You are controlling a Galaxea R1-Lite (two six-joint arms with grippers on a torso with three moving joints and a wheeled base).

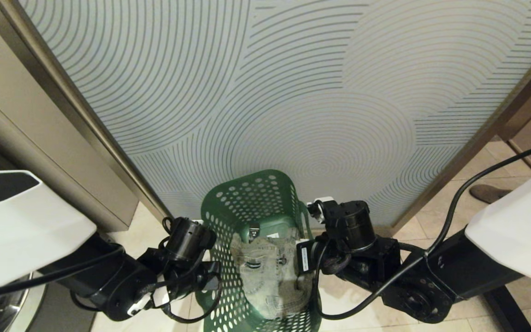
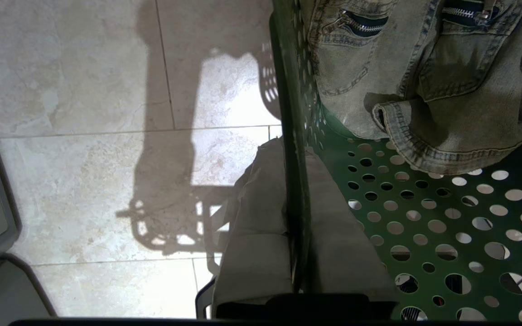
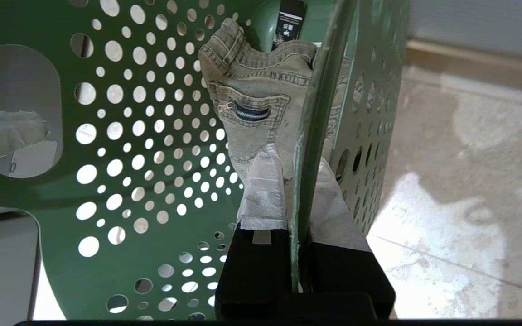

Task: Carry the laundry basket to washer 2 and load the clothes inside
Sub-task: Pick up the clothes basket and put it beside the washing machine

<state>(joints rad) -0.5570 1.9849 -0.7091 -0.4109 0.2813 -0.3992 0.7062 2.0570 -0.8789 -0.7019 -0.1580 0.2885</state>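
The laundry basket point(image 1: 256, 203), near end cut off, is clamped by left gripper point(image 2: 295, 253) and right gripper point(image 3: 304, 199)

Right end effector point(image 3: 301, 181) — clamped on laundry basket point(image 3: 152, 149)

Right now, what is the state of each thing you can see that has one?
laundry basket: upright, gripped on both side walls.
clothes: lying inside the basket.
left gripper: shut on the basket's wall.
right gripper: shut on the opposite wall.

clothes point(image 1: 270, 272) in laundry basket point(image 1: 228, 203)
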